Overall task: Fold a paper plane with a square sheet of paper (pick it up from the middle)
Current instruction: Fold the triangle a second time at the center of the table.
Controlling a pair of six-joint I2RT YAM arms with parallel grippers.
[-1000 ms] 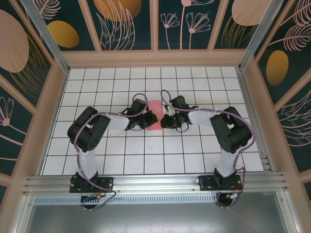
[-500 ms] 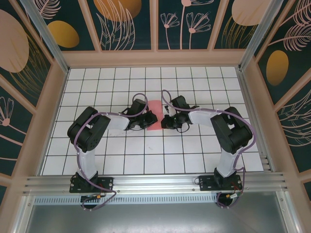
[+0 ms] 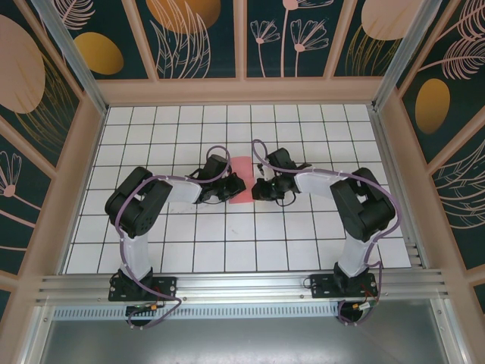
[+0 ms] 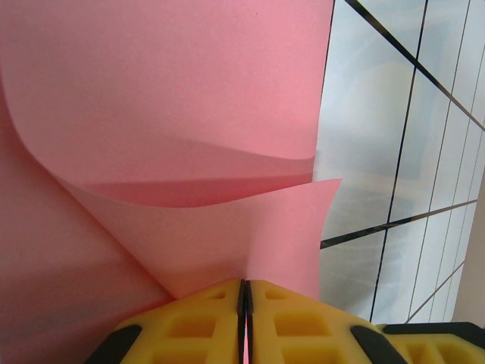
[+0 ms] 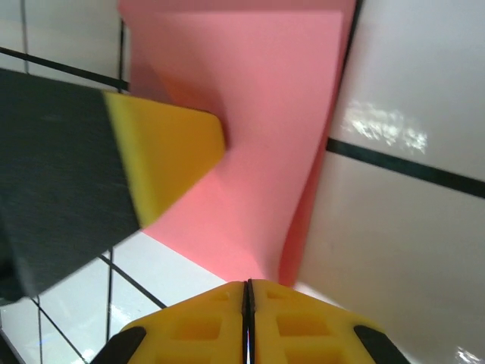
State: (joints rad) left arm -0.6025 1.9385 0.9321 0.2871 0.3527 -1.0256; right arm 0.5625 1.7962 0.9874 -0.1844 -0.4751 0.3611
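Paper [image 3: 241, 171], salmon pink, sits at the middle of the white-tiled desk [image 3: 318, 129] and is seen from above as a narrow strip running away from the arm bases. The left arm [image 3: 140, 201] reaches in from the left and the right arm [image 3: 356, 201] from the right, and their wrists meet on either side of the sheet. In the left wrist view the left jaws are pressed together, meeting at a thin seam, and a corner of the paper [image 4: 174, 114] is pinched in that seam. From there the sheet rises in two curved layers, one bowed over the other, with bare tiles to the right. In the right wrist view the right jaws are likewise closed tight, gripping the near edge of the paper [image 5: 258, 121], which curls up off the desk. One yellow pad [image 5: 170, 155] of the left jaws comes in from the left across the pink sheet.
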